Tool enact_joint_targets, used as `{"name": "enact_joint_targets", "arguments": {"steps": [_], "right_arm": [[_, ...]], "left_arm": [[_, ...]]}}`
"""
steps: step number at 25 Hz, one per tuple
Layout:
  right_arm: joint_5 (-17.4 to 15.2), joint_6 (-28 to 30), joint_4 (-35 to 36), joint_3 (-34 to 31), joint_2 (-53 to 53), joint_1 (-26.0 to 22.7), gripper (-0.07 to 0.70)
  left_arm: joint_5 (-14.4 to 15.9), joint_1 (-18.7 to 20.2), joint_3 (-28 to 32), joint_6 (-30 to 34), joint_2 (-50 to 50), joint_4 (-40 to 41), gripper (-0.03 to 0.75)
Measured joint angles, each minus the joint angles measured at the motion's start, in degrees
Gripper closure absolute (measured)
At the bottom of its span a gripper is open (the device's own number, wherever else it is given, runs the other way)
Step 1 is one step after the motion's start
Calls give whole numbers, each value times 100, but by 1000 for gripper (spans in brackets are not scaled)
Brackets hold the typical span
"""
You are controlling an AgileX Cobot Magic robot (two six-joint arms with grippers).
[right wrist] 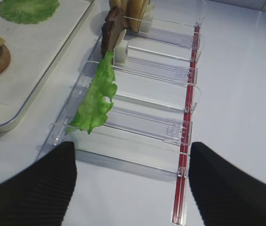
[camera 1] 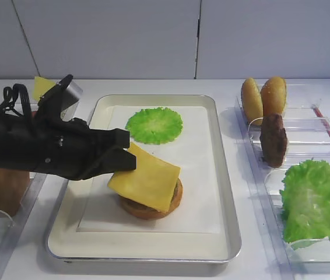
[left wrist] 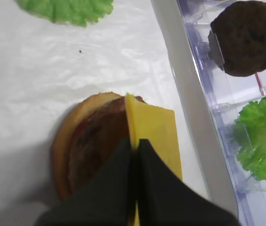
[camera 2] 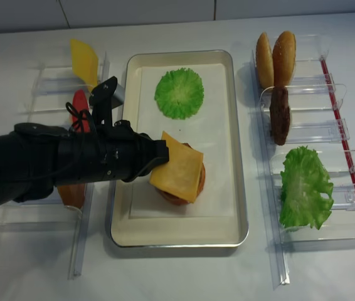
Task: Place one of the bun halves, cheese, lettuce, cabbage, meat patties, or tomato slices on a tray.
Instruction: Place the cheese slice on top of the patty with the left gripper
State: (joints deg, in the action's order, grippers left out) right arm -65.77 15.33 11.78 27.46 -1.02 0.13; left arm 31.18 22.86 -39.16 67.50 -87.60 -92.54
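White counter, tray [camera 1: 223, 192], left gripper [left wrist: 134, 149] pinching cheese [camera 1: 147, 179] over patty-topped bun [left wrist: 72, 136]; right gripper's [right wrist: 132, 183] fingers apart

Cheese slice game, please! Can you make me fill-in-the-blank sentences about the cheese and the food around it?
The left pincer is shut on the ____ slice.
The cheese hangs over a bun half that lies on the ____.
The flat green round on the tray is ____.

Missing words: cheese; tray; lettuce
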Motion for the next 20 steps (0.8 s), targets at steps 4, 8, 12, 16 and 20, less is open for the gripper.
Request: {"name": "enact_joint_targets", "arguments": {"steps": [4,8,12,16,20], "right_arm": [[0,0,0,0,0,0,116],[0,0,0,0,0,0,115],[0,0,0,0,0,0,116],[0,0,0,0,0,0,116],[0,0,0,0,0,0,116]], "left_arm": [[-22,0,0,178,0,-298,715],[-26,0,0,261,0,-337,715],[-26,0,0,300,0,-349,715],[32,0,0,327,0,-349,710],[93,0,0,327,0,-328,642]]}}
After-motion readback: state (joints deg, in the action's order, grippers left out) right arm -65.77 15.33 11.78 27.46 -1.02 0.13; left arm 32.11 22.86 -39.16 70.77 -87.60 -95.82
